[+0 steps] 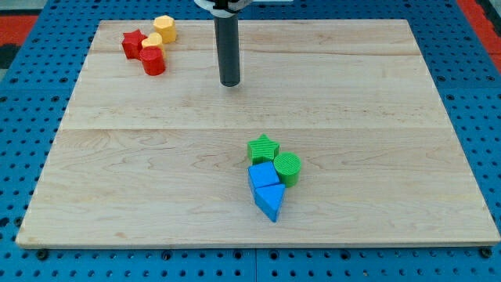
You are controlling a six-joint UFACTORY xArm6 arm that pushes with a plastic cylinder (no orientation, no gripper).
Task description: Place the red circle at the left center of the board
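Observation:
The red circle (153, 61) sits near the board's top left corner, touching a red star (133, 43) on its upper left and a yellow block (153, 41) above it. A yellow hexagon (164, 28) lies just above and to the right of those. My tip (229, 81) rests on the wooden board (117, 157), to the right of the red circle and a little lower, with a clear gap between them.
A second cluster lies right of centre toward the view's bottom: a green star (263, 148), a green circle (287, 168), a blue cube (264, 175) and a blue triangle (270, 201). A blue pegboard surrounds the board.

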